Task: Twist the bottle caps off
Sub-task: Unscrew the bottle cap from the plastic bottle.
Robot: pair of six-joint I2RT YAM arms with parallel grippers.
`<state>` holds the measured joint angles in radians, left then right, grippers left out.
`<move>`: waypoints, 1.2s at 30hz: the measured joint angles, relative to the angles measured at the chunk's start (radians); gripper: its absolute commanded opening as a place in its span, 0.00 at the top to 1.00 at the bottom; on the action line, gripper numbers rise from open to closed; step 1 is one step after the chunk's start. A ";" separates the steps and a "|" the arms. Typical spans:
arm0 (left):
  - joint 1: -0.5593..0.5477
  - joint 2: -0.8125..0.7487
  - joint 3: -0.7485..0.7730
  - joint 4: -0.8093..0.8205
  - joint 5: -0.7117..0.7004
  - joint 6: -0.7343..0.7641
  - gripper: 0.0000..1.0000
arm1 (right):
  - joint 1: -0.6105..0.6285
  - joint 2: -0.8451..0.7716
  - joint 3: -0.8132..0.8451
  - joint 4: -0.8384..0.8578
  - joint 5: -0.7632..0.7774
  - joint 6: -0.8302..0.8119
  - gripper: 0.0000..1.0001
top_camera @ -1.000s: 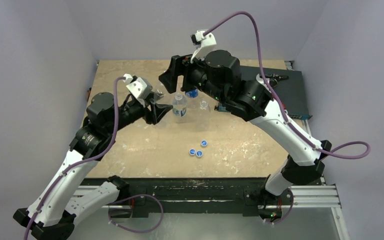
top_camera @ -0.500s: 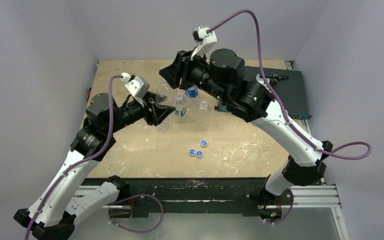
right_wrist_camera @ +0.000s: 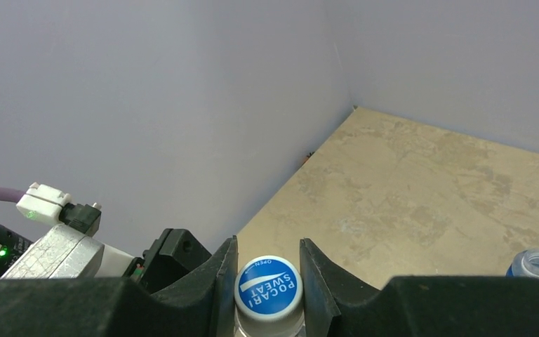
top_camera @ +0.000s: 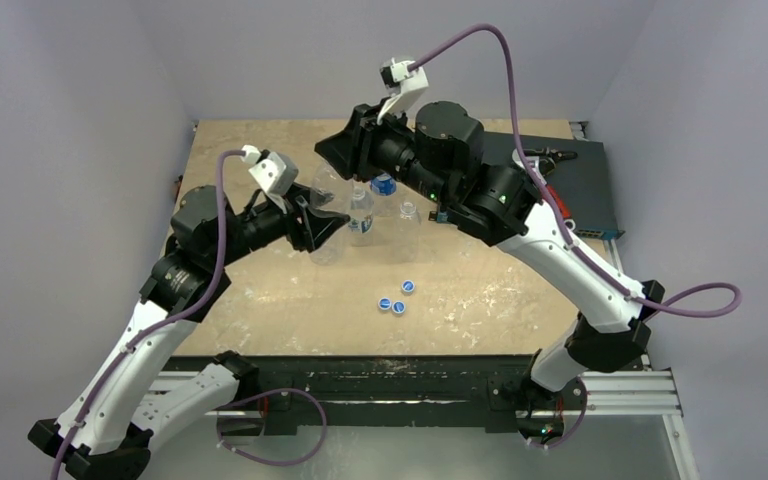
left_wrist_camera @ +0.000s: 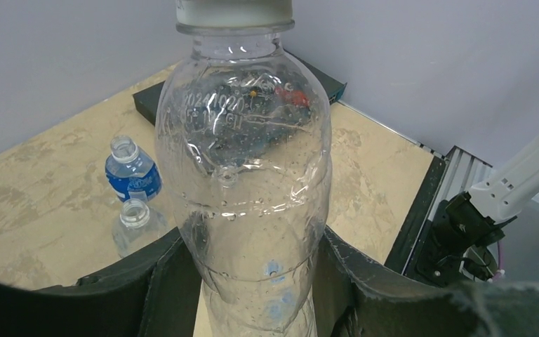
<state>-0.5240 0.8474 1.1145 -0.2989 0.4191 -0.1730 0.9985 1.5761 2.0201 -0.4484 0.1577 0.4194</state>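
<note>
Tan mottled tabletop point(top_camera: 260, 290), lilac walls point(top_camera: 80, 90) round it. Nearest arm bases: three loose blue caps point(top_camera: 398, 306), clustered. Beyond, left gripper point(top_camera: 322, 222) clenched round body of clear unlabelled bottle point(left_wrist_camera: 245, 175), upright. Right gripper point(right_wrist_camera: 268, 270) pinched tight on its blue Pocari Sweat cap point(right_wrist_camera: 268, 289), cap seated on neck. Just behind: labelled bottle point(top_camera: 361, 215), then open-necked blue-labelled bottle point(left_wrist_camera: 132, 177) and open bare bottle point(left_wrist_camera: 135, 223). Black flat box point(top_camera: 580, 180) at far right.
</note>
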 measured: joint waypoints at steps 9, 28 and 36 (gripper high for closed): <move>0.013 0.010 0.000 0.039 0.148 -0.067 0.69 | -0.012 -0.074 -0.080 0.037 -0.102 -0.039 1.00; 0.011 0.019 0.000 0.389 0.649 -0.412 0.77 | -0.122 -0.252 -0.325 0.499 -0.859 0.019 1.00; 0.011 0.013 0.037 0.236 0.546 -0.246 0.87 | -0.119 -0.221 -0.257 0.370 -0.715 0.013 0.12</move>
<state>-0.5125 0.8604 1.1511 -0.0631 0.9649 -0.4194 0.8795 1.3548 1.7626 -0.0780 -0.5568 0.4320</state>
